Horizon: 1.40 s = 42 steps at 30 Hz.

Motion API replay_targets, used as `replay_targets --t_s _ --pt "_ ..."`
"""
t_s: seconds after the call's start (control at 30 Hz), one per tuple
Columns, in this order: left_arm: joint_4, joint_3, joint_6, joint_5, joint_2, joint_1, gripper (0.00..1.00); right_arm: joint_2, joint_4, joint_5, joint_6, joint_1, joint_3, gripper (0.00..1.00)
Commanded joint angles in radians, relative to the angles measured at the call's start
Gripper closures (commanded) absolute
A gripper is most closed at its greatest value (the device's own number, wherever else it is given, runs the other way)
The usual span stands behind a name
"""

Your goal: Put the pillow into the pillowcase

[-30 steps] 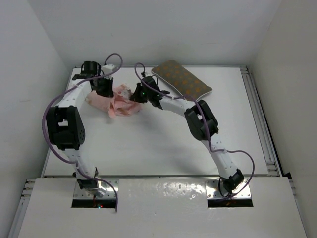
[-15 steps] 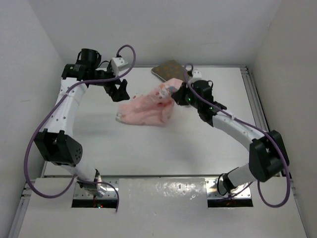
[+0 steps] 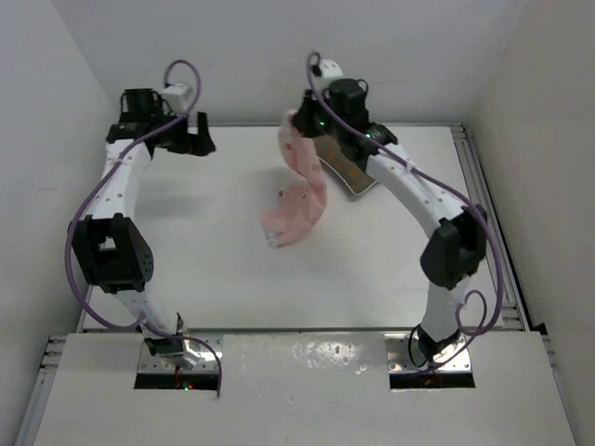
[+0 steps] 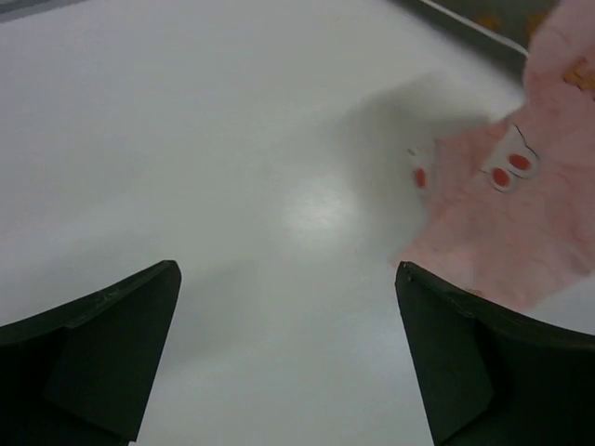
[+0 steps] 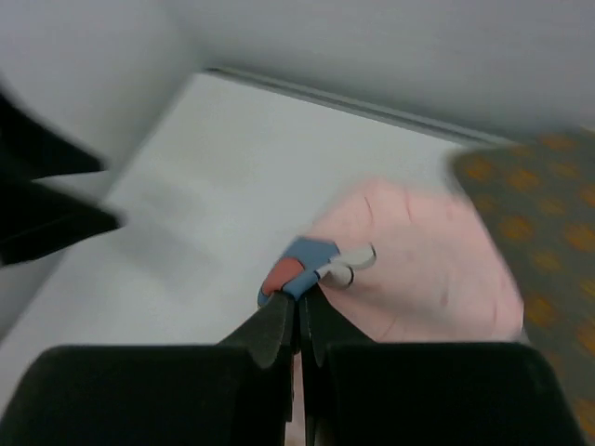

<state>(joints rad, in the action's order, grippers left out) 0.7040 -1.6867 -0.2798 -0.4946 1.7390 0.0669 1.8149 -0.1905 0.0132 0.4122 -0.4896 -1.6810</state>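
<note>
Well nearer than the pillow point(image 5: 548, 186): bare white desk point(image 3: 186, 279), nothing of the task on it.

Just left of the pillow and a little nearer: the loose lower end of the pillowcase point(image 3: 296, 209), either brushing the desk or hovering just over it; impossible to tell which. Hanging as a crumpled pink strip from a pinched edge above, probably to shake out the folds and expose the opening. No opening visible yet.

Then the pillow itself, olive-brown with orange dots, lying flat on the desk, partly hidden under the right arm point(image 3: 411, 190). Untouched, not inside anything. Presumably left in place pending a readied sleeve.

Above the pillow's far left corner, the right jaws: clenched tight on a thin fold of the pillowcase, plain in the right wrist view, with blue and orange print right at the tips. Held high, apparently to get most of the cloth's length off the desk.

Well to the left of the pillow, at about the same depth, the left jaws: released, spread wide, grasping nothing, pointed toward the hanging cloth. Well placed, by the look of it, to take a second edge and spread the mouth.

Judged stage: early, insertion not begun. Risk: a single-point grip, twisting cloth, an opening hard to find.
</note>
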Motion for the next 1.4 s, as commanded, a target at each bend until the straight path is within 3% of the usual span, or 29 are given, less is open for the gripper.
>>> replay_targets --t_s 0.0,0.07,0.1,0.17,0.2,0.27,0.3,0.4,0.53,0.6,0.63,0.73,0.77,0.8,0.83,0.87,0.93,0.97,1.0,1.03,1.07,1.1,1.2,1.27,1.37 --pt "-0.194 -0.027 0.27 0.151 -0.013 0.198 0.0 0.139 0.047 0.32 -0.006 -0.136 -0.388 1.0" --pt "-0.208 -0.025 0.355 0.145 -0.012 0.316 0.0 0.149 0.135 0.485 0.087 -0.164 -0.445 1.0" --pt "-0.215 -0.022 0.366 0.14 -0.015 0.348 0.0 0.132 0.22 0.608 0.133 -0.168 -0.387 1.0" --pt "-0.235 -0.018 0.355 0.139 -0.033 0.416 0.0 0.01 0.473 0.686 0.306 -0.146 -0.221 1.0" --pt "-0.25 -0.008 0.341 0.143 -0.053 0.428 0.0 -0.087 0.663 0.677 0.368 -0.101 0.002 1.0" --pt "-0.262 0.011 0.291 0.154 -0.073 0.442 0.0 -0.169 0.787 0.615 0.491 -0.043 0.224 1.0" --pt "-0.262 0.013 0.286 0.163 -0.081 0.442 0.0 -0.201 0.804 0.529 0.514 0.018 0.409 1.0" --pt "-0.232 0.006 0.203 0.153 -0.081 0.413 0.0 -0.288 0.678 0.362 0.475 0.089 0.663 0.98" --pt "-0.193 0.022 0.111 0.175 -0.082 0.334 0.0 -0.325 0.461 0.22 0.353 0.149 0.829 0.02" --pt "-0.176 0.062 0.07 0.212 -0.094 0.263 0.0 -0.327 0.246 0.124 0.352 0.225 0.857 0.01" --pt "-0.17 0.082 0.017 0.232 -0.101 0.21 0.0 -0.333 0.162 0.0 0.368 0.252 0.862 0.01" --pt "-0.111 0.185 -0.141 0.217 -0.116 0.116 0.0 -0.403 0.016 -0.169 0.401 0.348 0.897 0.01" --pt "-0.08 0.223 -0.192 0.203 -0.113 0.061 0.0 -0.425 0.007 -0.205 0.393 0.379 0.911 0.1" --pt "-0.007 0.243 -0.238 0.186 -0.108 0.036 0.0 -0.469 0.029 -0.191 0.373 0.388 0.915 0.3" --pt "0.023 0.284 -0.336 0.165 -0.11 -0.013 0.12 -0.491 0.058 -0.161 0.308 0.388 0.92 0.64" --pt "0.057 0.307 -0.396 0.151 -0.108 -0.036 0.32 -0.503 0.092 -0.097 0.277 0.369 0.928 1.0" --pt "0.167 0.352 -0.551 0.113 -0.119 -0.112 0.98 -0.502 0.175 -0.017 0.197 0.323 0.919 0.97" --pt "0.198 0.399 -0.574 0.105 -0.127 -0.137 1.0 -0.485 0.143 0.014 0.136 0.262 0.867 0.68" --pt "0.198 0.427 -0.581 0.103 -0.143 -0.163 0.97 -0.459 0.117 0.016 0.111 0.228 0.835 0.44" --pt "0.196 0.482 -0.584 0.109 -0.154 -0.22 0.77 -0.395 0.087 0.018 0.071 0.167 0.764 0.24" --pt "0.192 0.505 -0.588 0.12 -0.163 -0.251 0.66 -0.358 0.027 0.013 0.057 0.14 0.726 0.16" --pt "0.178 0.563 -0.587 0.167 -0.183 -0.316 0.44 -0.286 0.005 0.008 0.05 0.096 0.674 0.07" --pt "0.068 0.657 -0.553 0.317 -0.229 -0.39 0.26 -0.197 -0.032 0.008 0.065 0.046 0.632 0.04" --pt "-0.018 0.741 -0.539 0.388 -0.242 -0.401 0.21 -0.131 -0.062 -0.01 0.111 0.017 0.61 0.04" --pt "-0.144 0.824 -0.469 0.65 -0.228 -0.426 0.19 -0.086 -0.047 -0.033 0.16 -0.006 0.619 0.04"
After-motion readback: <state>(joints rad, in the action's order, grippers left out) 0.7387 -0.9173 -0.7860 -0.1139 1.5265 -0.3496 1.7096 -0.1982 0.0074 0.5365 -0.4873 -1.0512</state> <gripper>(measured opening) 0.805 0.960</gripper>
